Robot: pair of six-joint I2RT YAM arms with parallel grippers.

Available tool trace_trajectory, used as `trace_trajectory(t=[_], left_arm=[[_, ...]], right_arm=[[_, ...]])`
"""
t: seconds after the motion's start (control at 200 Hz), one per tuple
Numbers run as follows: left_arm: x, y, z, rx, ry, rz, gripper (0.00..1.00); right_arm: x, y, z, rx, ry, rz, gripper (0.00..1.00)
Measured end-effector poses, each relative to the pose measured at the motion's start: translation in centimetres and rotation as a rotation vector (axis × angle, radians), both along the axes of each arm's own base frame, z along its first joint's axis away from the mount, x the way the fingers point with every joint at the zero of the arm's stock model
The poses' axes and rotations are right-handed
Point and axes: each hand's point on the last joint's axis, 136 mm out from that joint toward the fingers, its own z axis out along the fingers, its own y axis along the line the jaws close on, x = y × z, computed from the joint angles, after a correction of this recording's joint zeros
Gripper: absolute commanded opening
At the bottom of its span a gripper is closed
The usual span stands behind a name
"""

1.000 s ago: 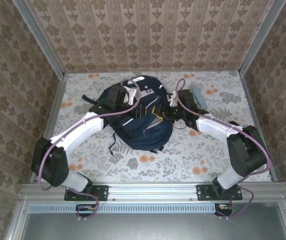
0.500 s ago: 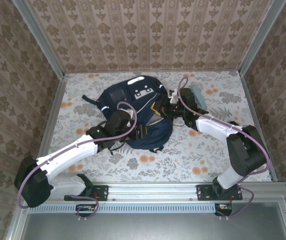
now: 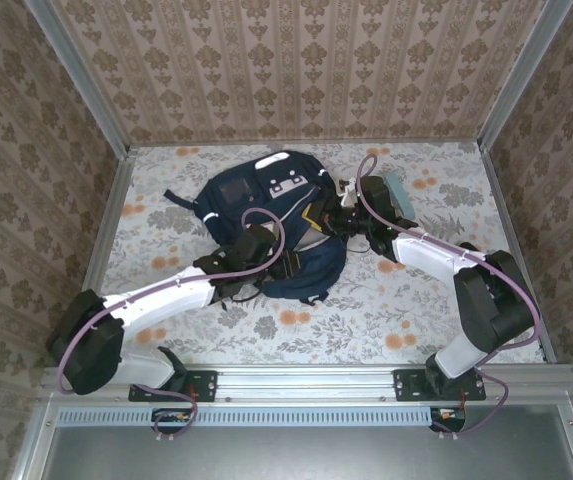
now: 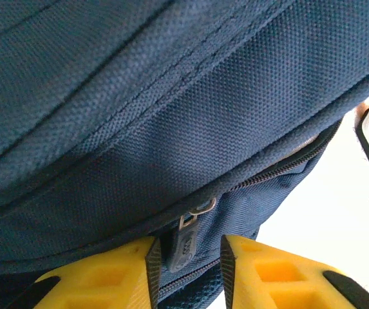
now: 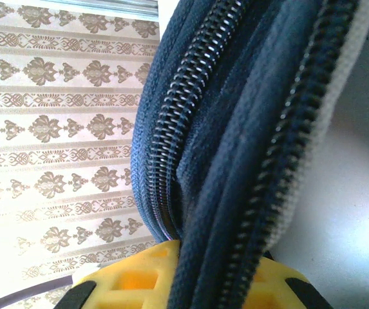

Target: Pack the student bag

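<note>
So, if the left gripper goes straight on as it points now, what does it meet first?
Probably the small grey zipper pull between the open jaws of the left gripper, then the dark navy fabric backpack just behind; depth is unclear.

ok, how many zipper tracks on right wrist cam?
2: left zipper track along the student bag's edge, right zipper track beside pale lining. Folds may hide more.
</note>
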Motion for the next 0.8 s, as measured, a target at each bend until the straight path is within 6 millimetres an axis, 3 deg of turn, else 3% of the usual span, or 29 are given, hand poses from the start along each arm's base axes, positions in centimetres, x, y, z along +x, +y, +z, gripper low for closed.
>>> trace_trajectory(t=[0.27, 0.635, 0.8], left_arm=[[0.3, -0.4, -0.6, -0.011, 0.017, 0.015, 0.21], [0.4, -1.0, -0.6, -0.032, 0.020, 0.012, 0.27], [0.5, -1.0, -0.7, -0.032, 0.019, 0.022, 0.18]], right_arm=[[0.0, 0.0, 0.0, -0.001, -0.001, -0.003, 0.11], [0.1, 0.0, 0.0, 0.003, 0.006, -0.007, 0.11], [0.0, 0.0, 0.0, 0.003, 0.007, -0.008, 0.11]])
